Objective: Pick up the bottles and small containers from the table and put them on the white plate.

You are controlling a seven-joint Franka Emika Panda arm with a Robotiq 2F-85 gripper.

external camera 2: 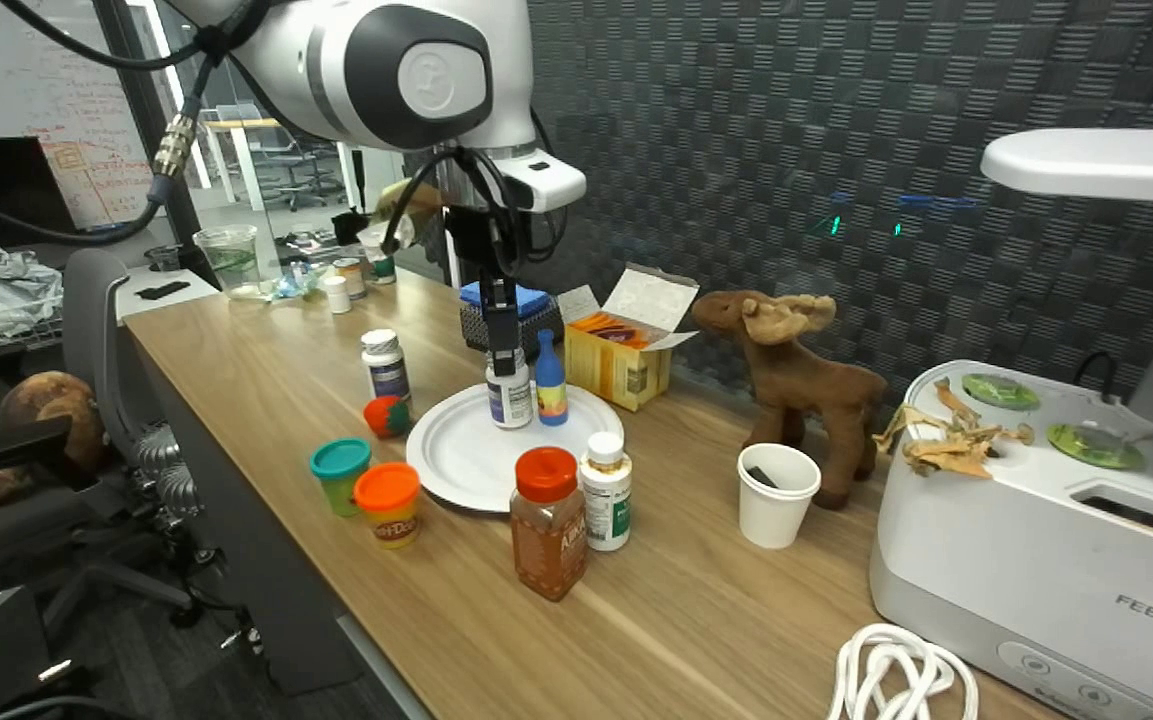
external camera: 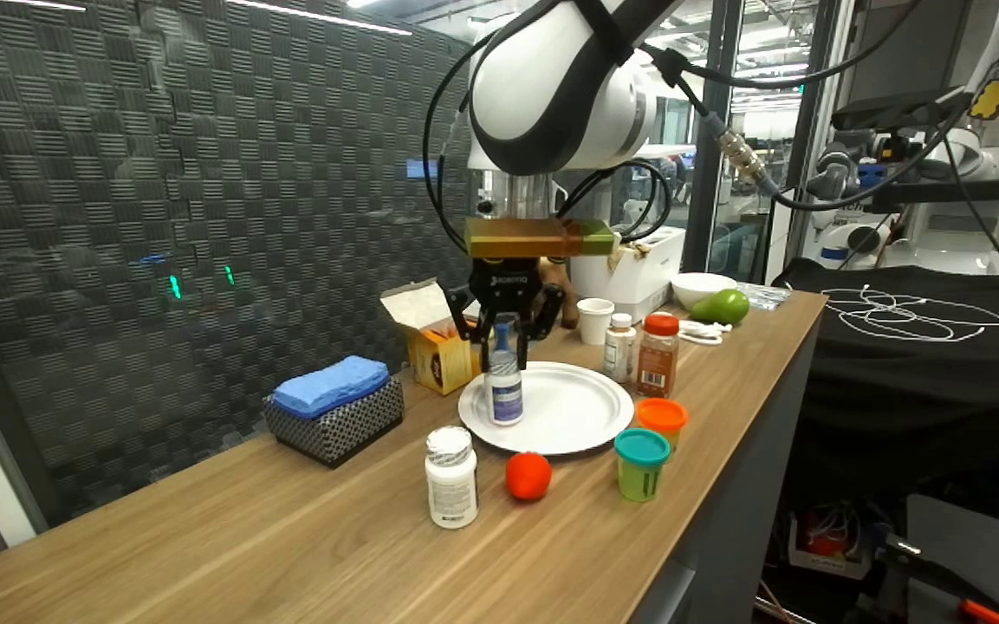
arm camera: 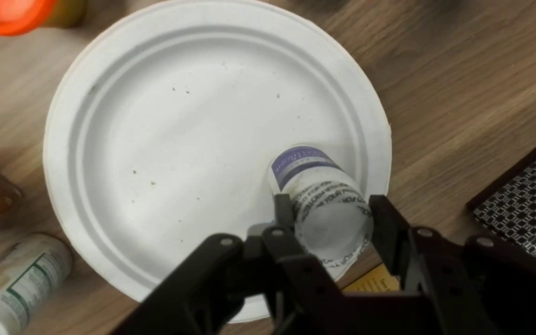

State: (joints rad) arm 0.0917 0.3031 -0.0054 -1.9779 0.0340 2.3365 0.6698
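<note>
1. Carton (external camera: 444, 360), yellow, just outside the plate (external camera: 573, 412), near the gripper (external camera: 504, 365). Risk: a finger bumps it when the jaws spread, given little side room.
2. Front pill bottle (external camera: 451, 485): upright on the table (external camera: 248, 537), near the plate's rim. Risk: tipped if the gripper swings across low.
3. Gripper: jaws part-way apart, a finger each side of the purple-label pill bottle (external camera: 506, 400) at its cap; looks gripped. Bottle about upright, over the plate near the rim; can't tell if its base bears weight. Risk: drops or tips on release if the base isn't down flat, or catches the raised rim.
4. Blue bottle (external camera 2: 551, 390): on the plate, just beside the held one, mostly hidden in the wrist view. Risk: a spreading finger knocks it.
5. Green-label pill bottle (external camera: 619, 354) and reddish-brown bottle (external camera: 657, 366): upright, off the plate, close together. Reaching for one could topple the other.
6. Teal-lid tub (external camera: 640, 472) and orange-lid tub (external camera: 661, 414): off the plate, close together, toward the table edge. A bad nudge could send one over.
7. Count, same order: 1 carton, 3 pill bottles, 1 blue bottle, 1 red round thing (external camera: 528, 477) (unclear if a container), 1 plate, 1 reddish-brown bottle, 2 tubs. On or over plate: 2. Off it: 5, or 6 with the red one.
</note>
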